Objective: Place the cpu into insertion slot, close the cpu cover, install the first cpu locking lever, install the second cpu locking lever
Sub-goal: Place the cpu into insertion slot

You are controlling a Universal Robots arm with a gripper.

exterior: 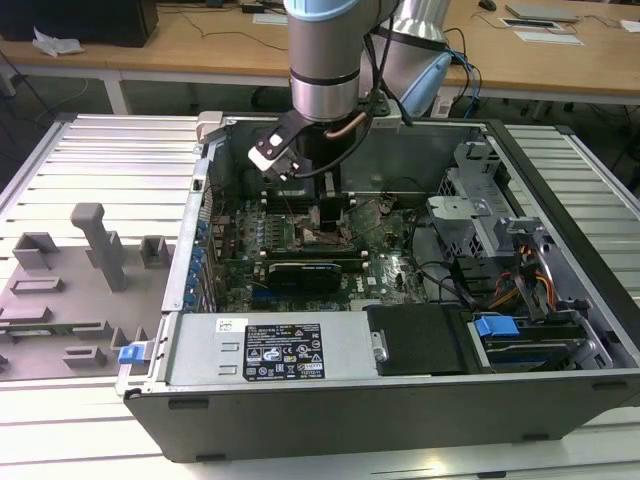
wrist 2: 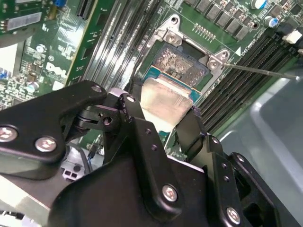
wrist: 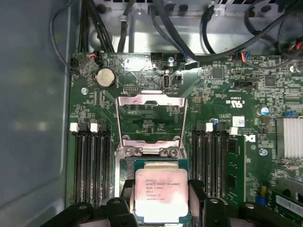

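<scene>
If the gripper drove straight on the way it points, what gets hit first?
Likely the square dark-rimmed insertion slot: the gripper holds the small silvery square cpu partly over it, with the gap between them unclear.

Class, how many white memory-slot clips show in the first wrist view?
3. Two clips lie on one side of the raised cover, one on the other. The fingers, holding the chip, may hide more.

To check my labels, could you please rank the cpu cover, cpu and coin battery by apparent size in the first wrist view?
1. cpu cover and cpu: look alike, and the cpu is nearer the camera, so unranked.
2. coin battery: clearly smallest.
</scene>
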